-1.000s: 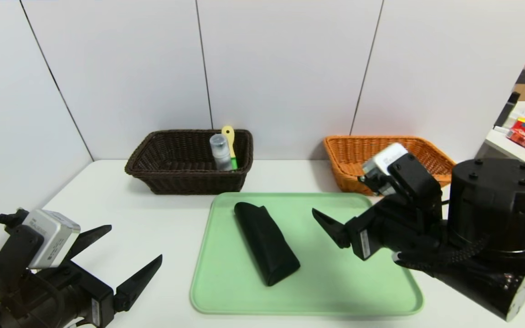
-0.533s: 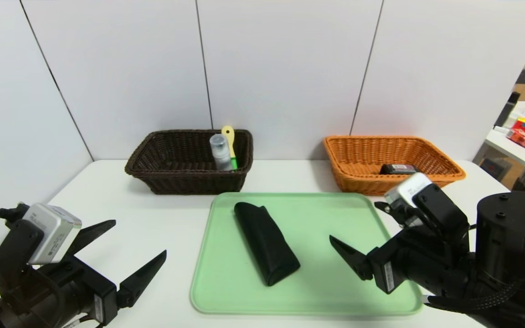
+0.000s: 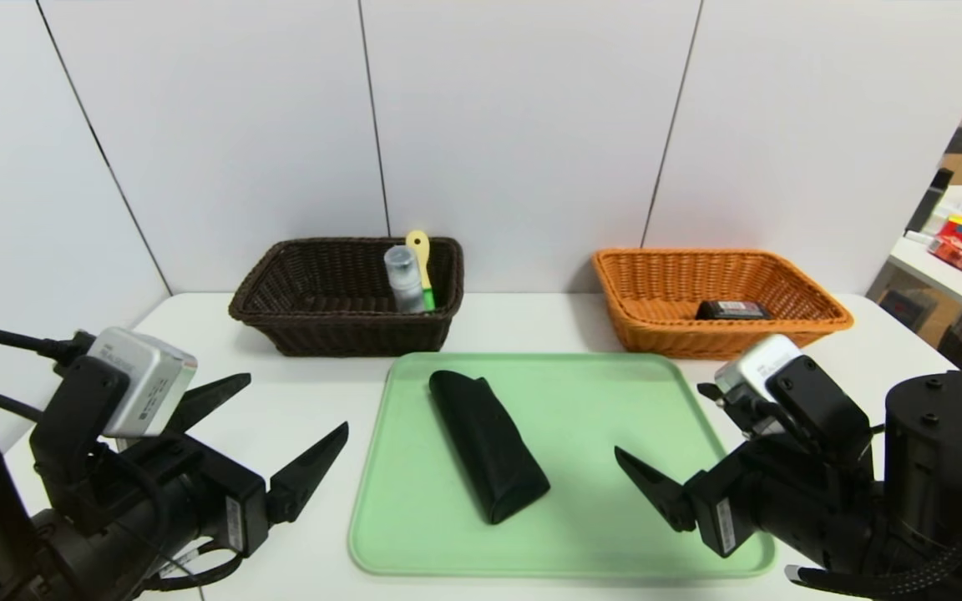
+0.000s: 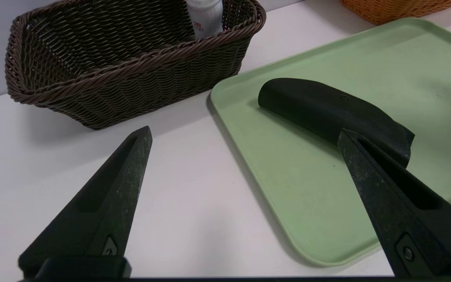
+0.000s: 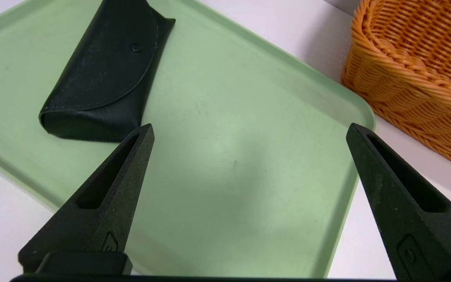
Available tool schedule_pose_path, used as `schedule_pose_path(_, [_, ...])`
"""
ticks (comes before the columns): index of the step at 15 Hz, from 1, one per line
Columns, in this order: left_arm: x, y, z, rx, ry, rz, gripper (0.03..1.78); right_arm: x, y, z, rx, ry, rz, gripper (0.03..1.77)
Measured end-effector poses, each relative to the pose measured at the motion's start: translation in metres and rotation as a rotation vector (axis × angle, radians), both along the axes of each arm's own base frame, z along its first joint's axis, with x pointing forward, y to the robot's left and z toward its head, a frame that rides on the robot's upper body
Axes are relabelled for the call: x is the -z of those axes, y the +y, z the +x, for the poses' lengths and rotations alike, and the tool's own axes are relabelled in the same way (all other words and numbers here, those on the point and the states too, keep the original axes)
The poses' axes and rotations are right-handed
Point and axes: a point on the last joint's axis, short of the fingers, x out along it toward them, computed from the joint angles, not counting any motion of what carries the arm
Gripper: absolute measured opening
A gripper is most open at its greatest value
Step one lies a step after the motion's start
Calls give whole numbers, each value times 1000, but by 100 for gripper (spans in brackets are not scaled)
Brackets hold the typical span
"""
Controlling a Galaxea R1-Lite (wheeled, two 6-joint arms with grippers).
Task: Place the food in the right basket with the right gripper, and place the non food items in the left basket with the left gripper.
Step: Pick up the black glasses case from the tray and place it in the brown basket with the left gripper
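- Left gripper (image 3: 289, 434) fingers wide, empty, above bench (image 3: 297, 401) beside tray (image 3: 615, 384).
- Right gripper (image 3: 644, 480) fingers wide, empty, over tray.
- Black case (image 3: 488, 444) on tray.

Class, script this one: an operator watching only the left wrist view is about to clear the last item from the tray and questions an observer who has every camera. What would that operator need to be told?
Operator: Is anything in the orange basket?
Observer: Yes, a small black carton lies inside it.
Operator: Is the white bottle alone in the dark basket?
Observer: No, a yellow spoon with a green handle stands right beside it.
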Motion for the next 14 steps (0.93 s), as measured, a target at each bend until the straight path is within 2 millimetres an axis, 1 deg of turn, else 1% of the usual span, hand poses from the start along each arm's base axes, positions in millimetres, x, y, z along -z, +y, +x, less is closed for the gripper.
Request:
schedule_pose_path(3, [-5, -19, 9, -30, 15, -30, 169, 2, -5, -4, 2, 3, -3, 169])
schedule_pose_path(10, [0, -74, 27, -74, 57, -15, 169, -1, -9, -9, 8, -10, 6, 169])
schedule_pose_path(14, [6, -106, 30, -107, 163, -3, 169, 0, -12, -12, 13, -10, 4, 169])
